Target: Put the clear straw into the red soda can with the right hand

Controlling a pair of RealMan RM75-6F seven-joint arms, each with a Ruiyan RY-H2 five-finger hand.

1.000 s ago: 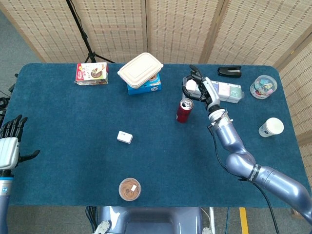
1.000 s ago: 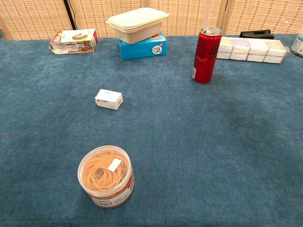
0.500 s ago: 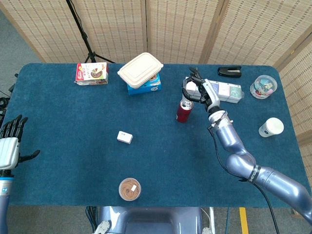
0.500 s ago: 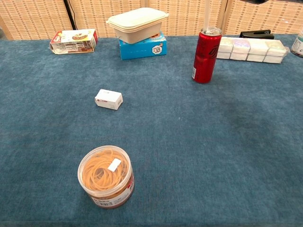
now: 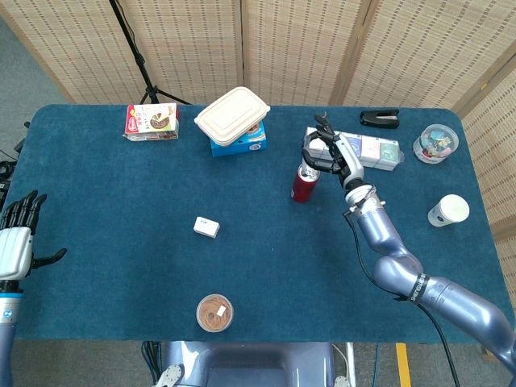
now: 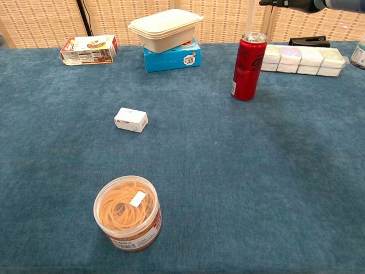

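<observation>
1. The red aluminium soda can [image 6: 248, 67] stood upright on the blue carpeted tabletop [image 6: 228, 171], toward the far right, just in front of a row of pale rectangular packets [image 6: 299, 60].
2. The clear plastic straw [image 6: 248, 17] rose vertically from the can's top in the chest view, its lower end at the can's opening; its upper end ran out of the picture.
3. The right robot hand [image 5: 324, 149] hung directly above the can in the head view, fingers curled inward. Whether it gripped the straw could not be determined: the straw was not discernible in that view, and the chest view showed only dark fingertips at the top edge.
4. The left robot hand [image 5: 18, 234] was at the tabletop's near left edge, well apart from all items, fingers spread and holding nothing.
5. A cream lidded food container [image 5: 232, 116] sat on a blue box [image 5: 242, 143] at the far centre of the tabletop.
6. A red-and-white snack box [image 5: 151, 122] lay to the left of that stack.
7. A small white box [image 6: 131, 120] lay near the tabletop's centre.
8. A round clear tub of tan rubber bands [image 6: 127, 212] stood at the near edge.
9. A black stapler [image 5: 379, 119], a clear round container with colourful contents [image 5: 435, 143] and a white paper cup [image 5: 448, 210] occupied the far right side.
</observation>
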